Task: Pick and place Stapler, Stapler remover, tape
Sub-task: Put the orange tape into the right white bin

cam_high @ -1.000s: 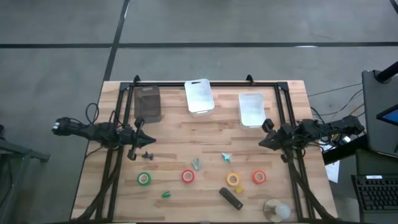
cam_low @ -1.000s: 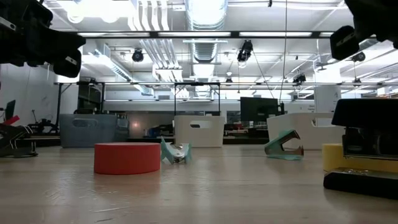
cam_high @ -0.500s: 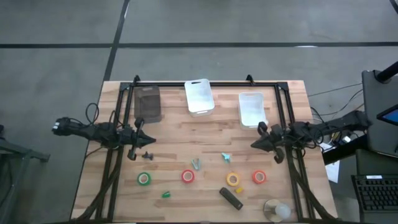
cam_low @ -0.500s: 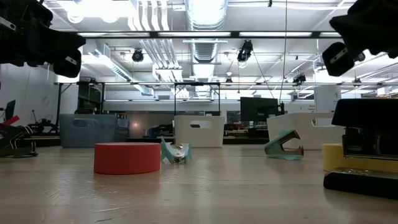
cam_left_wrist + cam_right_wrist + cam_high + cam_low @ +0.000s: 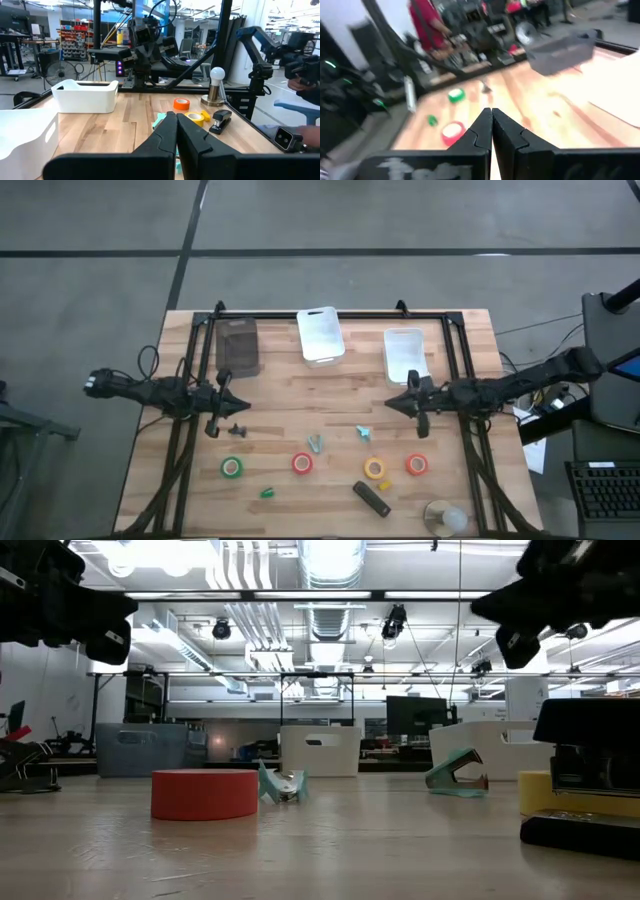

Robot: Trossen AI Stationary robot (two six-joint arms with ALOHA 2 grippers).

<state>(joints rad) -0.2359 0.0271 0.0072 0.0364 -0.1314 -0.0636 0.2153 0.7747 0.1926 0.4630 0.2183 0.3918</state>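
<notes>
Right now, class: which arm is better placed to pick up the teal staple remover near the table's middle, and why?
Probably the right. The right gripper hangs close beside the teal staple remover, while the left gripper waits farther off, across the table.

green tape [image 5: 232, 468], red tape [image 5: 302, 464], yellow tape [image 5: 374, 469], orange tape [image 5: 416, 465].

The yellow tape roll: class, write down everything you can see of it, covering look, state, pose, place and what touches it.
The yellow tape roll is a small ring with an open centre, lying flat on the wooden table near its front edge. It sits between a red-orange roll and another red-orange roll. The black stapler lies just in front of it; in the low view it stands close by, but contact cannot be told. No gripper touches it.
</notes>
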